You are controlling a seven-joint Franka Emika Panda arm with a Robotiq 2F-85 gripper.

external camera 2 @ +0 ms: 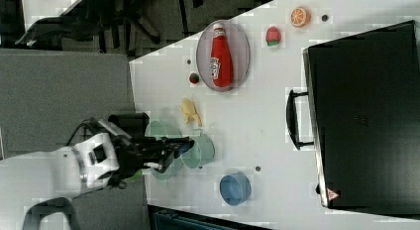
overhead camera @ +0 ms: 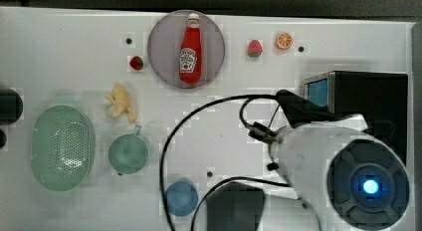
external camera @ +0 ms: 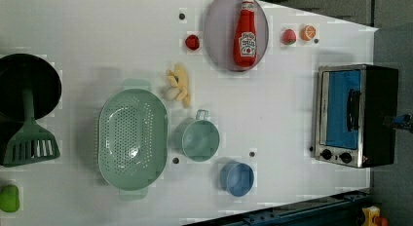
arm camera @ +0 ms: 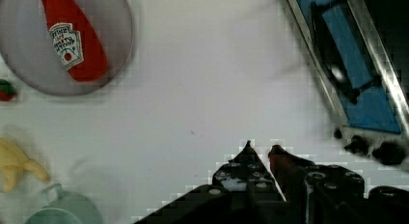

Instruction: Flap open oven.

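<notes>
The oven [external camera: 353, 116] stood at the left view's right edge of the white table [external camera: 97, 36], its blue glass door shut and the dark bar handle [external camera: 351, 110] untouched. The gripper [arm camera: 262, 147] hung above bare tabletop, apart from the oven, its 2 fingertips nearly together and seemingly holding nothing. A ketchup bottle [overhead camera: 190, 49] lay on a grey plate [overhead camera: 161, 47].

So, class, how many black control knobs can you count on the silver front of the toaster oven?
2: one black knob and a second side by side on the oven's silver front, past the blue glass door's end. Others may be hidden.
</notes>
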